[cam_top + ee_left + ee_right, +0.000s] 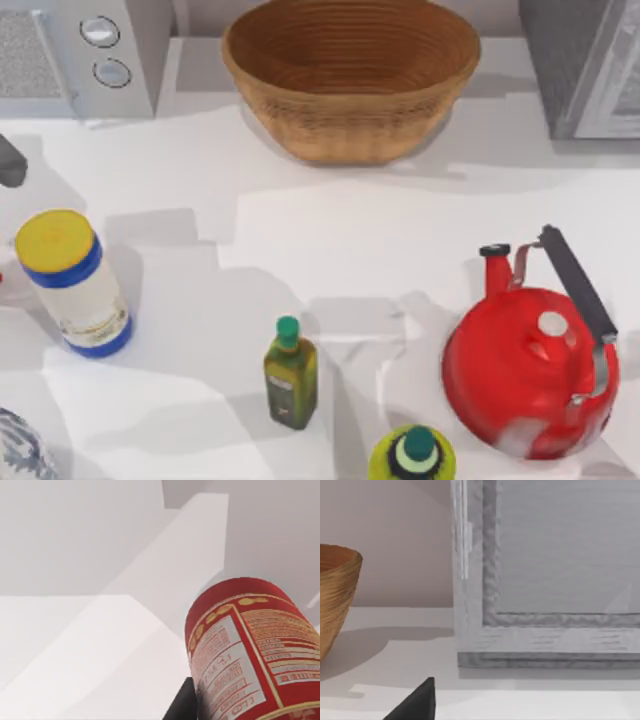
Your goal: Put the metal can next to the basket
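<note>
The metal can (250, 650) fills the near field of the left wrist view, its red wall and cream printed label tilted, with a dark finger (182, 705) of the left claw showing against its lower side; from that closeness I judge the left claw has the can clamped and raised off the tabletop (330, 250), though how far the fingers stand apart cannot be read. In the top view a dark bit of the left arm (10, 160) shows at the far left edge, so the can is being carried on the left side, well apart from the basket (350, 75), which sits at the back centre between a microwave (85, 55) on the left and a grey appliance (585, 65) on the right. Holding the can high makes sense: a yellow-lidded jar (72, 285), an olive oil bottle (291, 375), a red kettle (530, 365) and a green-capped bottle (413, 455) stand across the front half, and a lifted carry passes over them. The bare stretch just left of the basket looks the natural spot to set it down. The right wrist view looks at the basket's rim (337, 595) and the grey appliance (550, 580), with one dark fingertip (417, 702) low in view; I cannot tell that claw's opening, and the arm seems parked.
</note>
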`<action>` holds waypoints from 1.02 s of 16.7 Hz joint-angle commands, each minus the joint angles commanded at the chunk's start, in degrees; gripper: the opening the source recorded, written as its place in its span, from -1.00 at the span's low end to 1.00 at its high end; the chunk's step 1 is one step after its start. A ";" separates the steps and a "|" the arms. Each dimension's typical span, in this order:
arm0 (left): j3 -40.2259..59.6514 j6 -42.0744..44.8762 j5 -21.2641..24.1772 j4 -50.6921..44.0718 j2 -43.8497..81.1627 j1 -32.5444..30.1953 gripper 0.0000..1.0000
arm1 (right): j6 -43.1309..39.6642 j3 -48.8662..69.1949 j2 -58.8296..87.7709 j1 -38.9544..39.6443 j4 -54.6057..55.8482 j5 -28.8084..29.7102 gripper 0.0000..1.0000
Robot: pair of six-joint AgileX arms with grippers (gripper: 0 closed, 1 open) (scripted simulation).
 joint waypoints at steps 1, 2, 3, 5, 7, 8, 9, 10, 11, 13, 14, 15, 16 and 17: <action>0.00 0.00 0.00 0.00 0.00 0.00 -0.51 | 0.00 0.00 0.00 0.00 0.00 0.00 1.00; 0.00 0.00 0.00 0.00 0.00 0.00 -0.66 | 0.00 0.00 0.00 0.00 0.00 0.00 1.00; 0.00 0.00 0.00 0.00 0.00 0.00 -0.81 | 0.00 0.00 0.00 0.00 0.00 0.00 1.00; 0.00 0.00 0.00 0.00 0.00 0.00 -1.00 | 0.00 0.00 0.00 0.00 0.00 0.00 1.00; 0.00 0.00 0.00 0.00 0.00 0.00 -1.00 | 0.00 0.00 0.00 0.00 0.00 0.00 1.00; 0.00 0.00 0.00 0.00 0.00 0.00 -1.00 | 0.00 0.00 0.00 0.00 0.00 0.00 1.00; 0.00 0.00 0.00 0.00 0.00 0.00 -1.00 | 0.00 0.00 0.00 0.00 0.00 0.00 1.00; 0.00 0.00 0.00 0.00 0.00 0.00 -1.00 | 0.00 0.00 0.00 0.00 0.00 0.00 1.00; 0.00 0.00 0.00 0.00 0.00 0.00 -1.00 | 0.00 0.00 0.00 0.00 0.00 0.00 1.00; -0.01 0.05 0.02 0.01 -0.12 -0.14 -1.00 | 0.00 0.00 0.00 0.00 0.00 0.00 1.00; 0.01 0.00 0.01 0.03 -0.12 -0.15 -1.00 | 0.00 0.00 0.00 0.00 0.00 0.00 1.00; 0.30 -0.63 -0.03 0.26 -0.09 -0.22 -1.00 | 0.00 0.00 0.00 0.00 0.00 0.00 1.00; 0.84 -1.86 -0.11 0.66 -0.01 -0.39 -1.00 | 0.00 0.00 0.00 0.00 0.00 0.00 1.00; 1.59 -3.69 -0.23 1.18 0.12 -0.71 -1.00 | 0.00 0.00 0.00 0.00 0.00 0.00 1.00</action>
